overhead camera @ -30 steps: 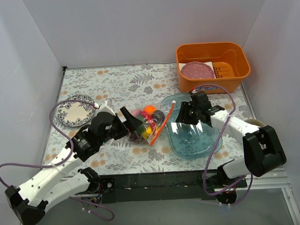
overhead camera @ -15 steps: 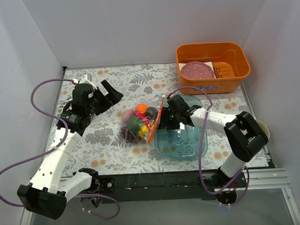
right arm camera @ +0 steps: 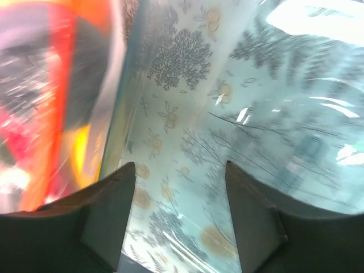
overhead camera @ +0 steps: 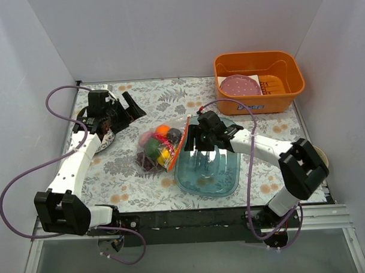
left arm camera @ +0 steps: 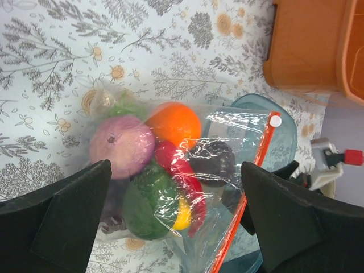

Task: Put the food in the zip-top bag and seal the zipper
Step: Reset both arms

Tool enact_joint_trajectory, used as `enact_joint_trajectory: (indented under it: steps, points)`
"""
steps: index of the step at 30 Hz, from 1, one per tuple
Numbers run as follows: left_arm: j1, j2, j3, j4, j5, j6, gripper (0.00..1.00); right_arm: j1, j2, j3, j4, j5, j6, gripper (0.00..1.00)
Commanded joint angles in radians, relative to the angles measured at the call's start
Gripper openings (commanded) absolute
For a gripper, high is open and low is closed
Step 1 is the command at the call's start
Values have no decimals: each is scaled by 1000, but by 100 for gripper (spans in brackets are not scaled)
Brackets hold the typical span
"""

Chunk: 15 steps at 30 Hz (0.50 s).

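The zip-top bag [overhead camera: 158,147] lies mid-table, full of the food. The left wrist view shows it [left arm camera: 227,128] holding an orange [left arm camera: 173,122], purple onion [left arm camera: 120,147], green lime [left arm camera: 147,207], red chilli [left arm camera: 181,173], dark plum [left arm camera: 211,161] and a bit of yellow pepper [left arm camera: 183,217]. The red-orange zipper [overhead camera: 181,145] runs along the bag's right edge, and also shows in the left wrist view [left arm camera: 245,196]. My left gripper [overhead camera: 135,108] is open and empty, above and back-left of the bag. My right gripper [overhead camera: 199,138] is open and empty just right of the zipper.
A clear blue tray [overhead camera: 217,180] lies under my right gripper, against the bag's mouth. An orange bin [overhead camera: 288,79] with a pink dotted disc [overhead camera: 240,85] stands at the back right. A patterned plate [overhead camera: 104,138] is partly hidden under my left arm.
My left gripper has pulled away from the bag to the back left. My right gripper has moved left toward the zipper. The bag and the blue tray have shifted left.
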Motion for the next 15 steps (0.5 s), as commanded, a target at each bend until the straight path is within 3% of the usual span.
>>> enact_joint_trajectory:
  steps: [1, 9, 13, 15]
  points:
    - [5, -113, -11, 65, 8, 30, 98, -11, -194, -3, -89, 144, -122, 74]
    - [5, -116, -45, 124, 54, 13, 98, -130, -453, -106, -192, 311, -279, 90]
    - [5, -115, -77, 190, 75, 5, 98, -354, -544, -158, -184, 277, -343, 95]
    - [5, -107, -71, 223, 89, 18, 98, -399, -551, -178, -181, 413, -328, 98]
